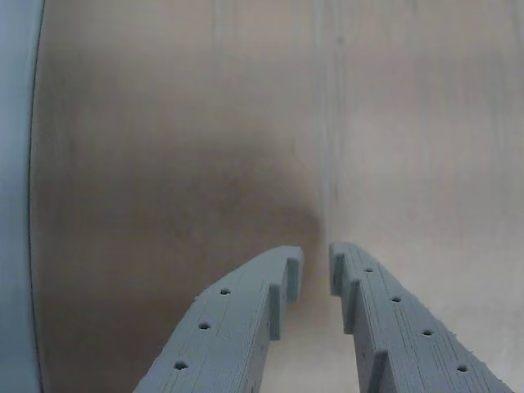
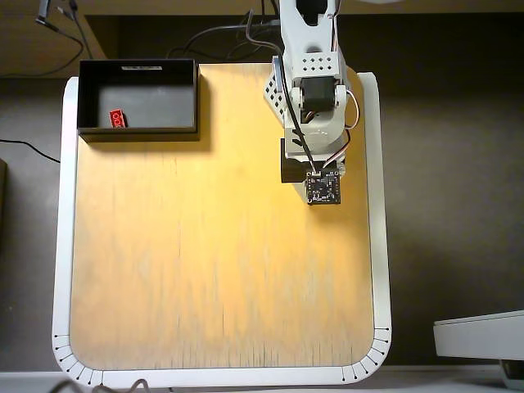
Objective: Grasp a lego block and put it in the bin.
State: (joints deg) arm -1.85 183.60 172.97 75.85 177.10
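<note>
In the overhead view the red lego block (image 2: 118, 119) lies on the floor of the black bin (image 2: 139, 129), near its left wall, at the board's top left corner. The arm (image 2: 312, 98) is folded over the board's upper right, far from the bin, and its wrist camera board covers the fingers from above. In the wrist view my gripper (image 1: 316, 260) is nearly level over bare wood. Its grey fingers (image 1: 246, 319) stand a narrow gap apart with nothing between them. Neither the block nor the bin shows in the wrist view.
The wooden board (image 2: 213, 262) has a white raised rim (image 2: 62, 246) that also shows at the left edge of the wrist view as a pale rim (image 1: 12, 196). Cables (image 2: 221, 37) run behind the bin. A grey object (image 2: 479, 334) sits off the board at lower right.
</note>
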